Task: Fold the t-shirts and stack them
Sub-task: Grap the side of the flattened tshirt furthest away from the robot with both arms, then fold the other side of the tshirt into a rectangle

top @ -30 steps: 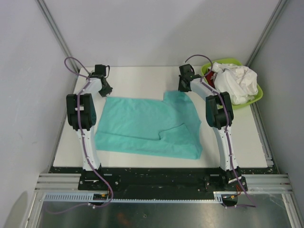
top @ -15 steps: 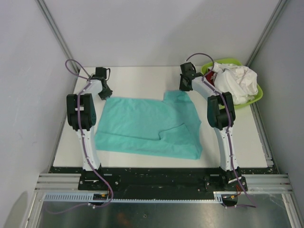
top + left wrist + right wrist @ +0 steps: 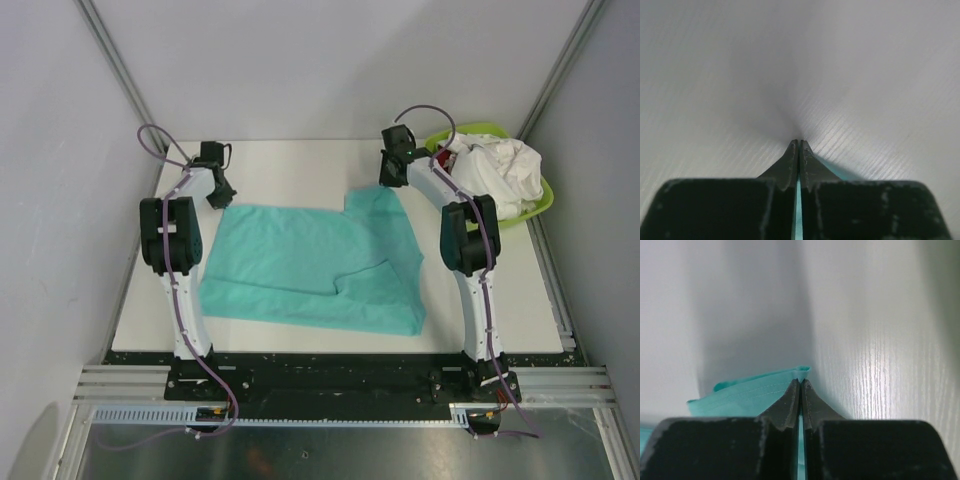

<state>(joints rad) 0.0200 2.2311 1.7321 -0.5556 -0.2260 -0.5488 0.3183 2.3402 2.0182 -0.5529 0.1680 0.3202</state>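
A teal t-shirt [image 3: 310, 265] lies spread on the white table, partly folded at its right side. My left gripper [image 3: 222, 200] is shut on the shirt's far left corner; a sliver of teal cloth [image 3: 799, 210] shows between its fingers. My right gripper [image 3: 390, 183] is shut on the shirt's far right corner, and the teal hem [image 3: 765, 390] bunches at its fingertips. A white shirt [image 3: 492, 168] is heaped in the lime-green basin [image 3: 540, 205] at the far right, with a bit of red cloth [image 3: 441, 161] beside it.
The basin stands close to the right of my right arm. Bare white table [image 3: 300, 170] lies beyond the shirt, up to the back wall. Metal rails run along both table sides.
My right gripper has risen slightly, drawing the far right corner with it. My left arm and the rest of the shirt look unchanged.
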